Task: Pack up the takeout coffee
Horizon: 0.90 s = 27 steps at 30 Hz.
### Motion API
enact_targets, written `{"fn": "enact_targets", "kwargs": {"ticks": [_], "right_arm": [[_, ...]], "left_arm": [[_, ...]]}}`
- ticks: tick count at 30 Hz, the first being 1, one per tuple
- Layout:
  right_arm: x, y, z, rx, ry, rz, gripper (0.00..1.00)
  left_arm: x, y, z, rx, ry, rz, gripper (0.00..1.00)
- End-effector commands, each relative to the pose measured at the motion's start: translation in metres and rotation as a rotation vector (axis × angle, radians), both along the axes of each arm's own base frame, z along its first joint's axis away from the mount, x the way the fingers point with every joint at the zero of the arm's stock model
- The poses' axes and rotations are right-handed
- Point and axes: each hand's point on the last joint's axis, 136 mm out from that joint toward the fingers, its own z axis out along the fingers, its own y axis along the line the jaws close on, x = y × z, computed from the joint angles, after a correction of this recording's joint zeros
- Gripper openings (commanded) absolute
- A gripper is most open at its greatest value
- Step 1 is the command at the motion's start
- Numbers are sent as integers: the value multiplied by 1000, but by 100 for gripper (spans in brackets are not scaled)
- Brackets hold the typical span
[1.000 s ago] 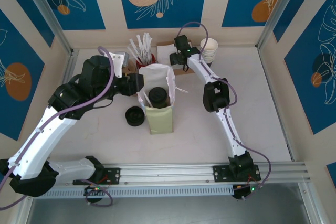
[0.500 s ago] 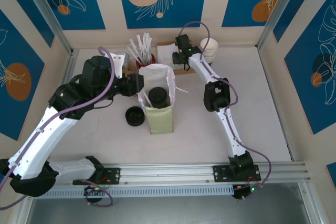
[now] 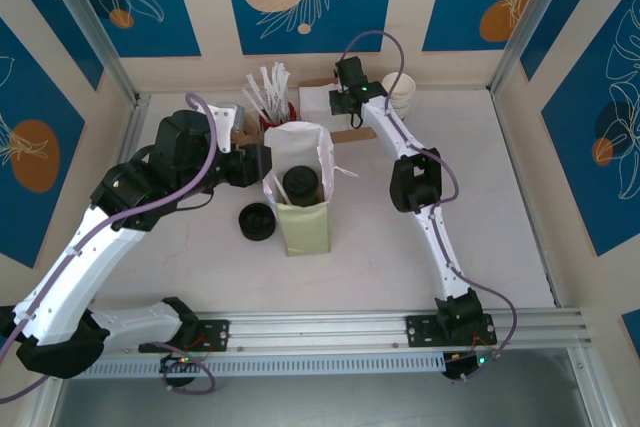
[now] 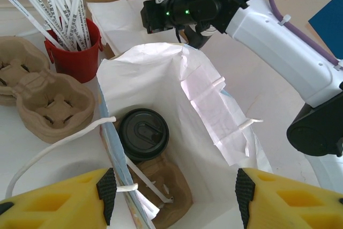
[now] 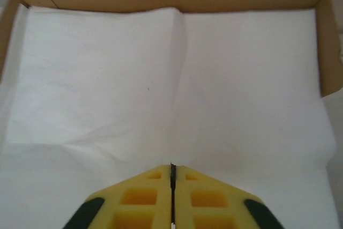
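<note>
While my right gripper (image 5: 172, 167) sat pinched together over the napkins (image 5: 107, 79), left gripper (image 4: 174, 189) apart, I feared snagging several sheets

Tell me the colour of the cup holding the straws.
Red; the straw cup shows best in the left wrist view.

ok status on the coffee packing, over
Left gripper open, both fingers above the left edge of the paper bag. Right gripper shut, tips at the napkins. Takeout coffee upright inside the bag, lid on. Nothing blocking.
</note>
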Motion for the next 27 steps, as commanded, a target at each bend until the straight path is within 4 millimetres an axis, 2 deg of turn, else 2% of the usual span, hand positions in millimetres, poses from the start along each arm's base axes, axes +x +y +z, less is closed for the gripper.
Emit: {"fn": "enact_targets", "kwargs": {"ticks": [1,4,8,13,17,21,27], "right_arm": [[-7,8,89,70,-121,18,4],[-12,10,101,84,-128,28,7],[-12,9,97,77,-125,18,27],[-8,10,69,68,-87,10,51],[-4,10,43,45,-59,4,64],[-2,9,20,16,-32,10,72],[-3,7,-11,-21,9,9,76]], "left_arm": [[0,7,1,10,-16,15,62],[-1,7,0,8,-17,13,62],[-1,6,-4,12,-10,10,62],[-1,7,-8,17,-6,13,63],[-1,9,-8,23,-7,17,63],[-1,8,-12,30,-1,17,63],[0,7,-14,28,4,19,63]]}}
